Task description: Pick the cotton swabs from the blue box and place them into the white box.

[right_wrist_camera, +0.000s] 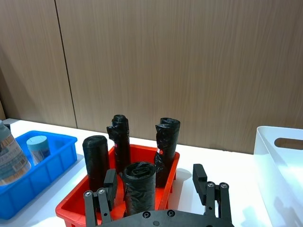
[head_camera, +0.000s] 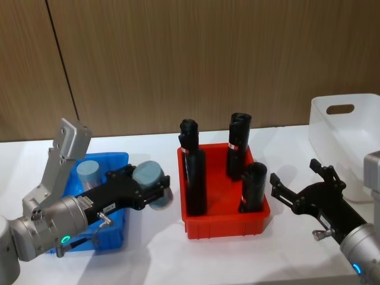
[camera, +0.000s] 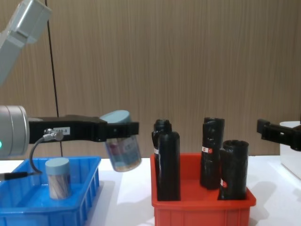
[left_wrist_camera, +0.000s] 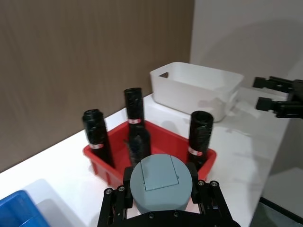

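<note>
Nearest, the left pincer (head_camera: pixel 153 191) reaches in level from 8 o'clock, pinching one cotton swab tub (head_camera: pixel 146 173), which hangs tilted in the air above the bare bench (head_camera: pixel 154 255) strip between the blue box (head_camera: pixel 107 156) and the red bin (head_camera: pixel 225 224). At 4 o'clock the right pincer (head_camera: pixel 297 176) hovers spread over open bench beside the bin's black tubes (head_camera: pixel 196 178). A second tub (head_camera: pixel 90 174) stands in the blue box. Farthest, at 2 o'clock, sits the white box (head_camera: pixel 332 127).

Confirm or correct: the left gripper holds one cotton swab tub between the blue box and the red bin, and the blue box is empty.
The blue box is not empty: the chest view shows another tub standing in it. The left gripper holds one tub between it and the red bin.
</note>
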Robot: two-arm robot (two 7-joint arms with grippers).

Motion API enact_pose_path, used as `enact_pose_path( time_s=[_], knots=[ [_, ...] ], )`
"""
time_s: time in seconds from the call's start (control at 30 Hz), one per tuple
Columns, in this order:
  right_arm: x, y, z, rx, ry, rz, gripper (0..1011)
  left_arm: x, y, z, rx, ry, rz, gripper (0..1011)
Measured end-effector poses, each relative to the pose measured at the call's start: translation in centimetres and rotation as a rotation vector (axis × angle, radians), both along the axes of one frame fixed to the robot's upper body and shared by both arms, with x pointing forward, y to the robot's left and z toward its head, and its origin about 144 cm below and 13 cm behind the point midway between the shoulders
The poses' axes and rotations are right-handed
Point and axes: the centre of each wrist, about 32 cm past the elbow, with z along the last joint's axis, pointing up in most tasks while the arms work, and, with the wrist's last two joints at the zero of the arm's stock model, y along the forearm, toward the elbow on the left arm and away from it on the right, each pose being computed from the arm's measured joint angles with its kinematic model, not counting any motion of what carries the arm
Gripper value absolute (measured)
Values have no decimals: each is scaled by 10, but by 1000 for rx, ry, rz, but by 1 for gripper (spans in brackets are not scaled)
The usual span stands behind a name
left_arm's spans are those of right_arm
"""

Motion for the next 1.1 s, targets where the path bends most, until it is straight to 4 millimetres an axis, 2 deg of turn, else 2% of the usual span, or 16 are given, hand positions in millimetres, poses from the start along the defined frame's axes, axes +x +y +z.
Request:
enact_pose_path(
  time_s=[0.53, 1.1],
  knots=[
    [0, 0, 0, 0, 0, 0, 1002, 27, -4, -3, -45, 28, -249, 660],
    [0, 0, 0, 0, 0, 0, 1002, 46, -14, -3, -34, 20, -342, 660]
  ],
)
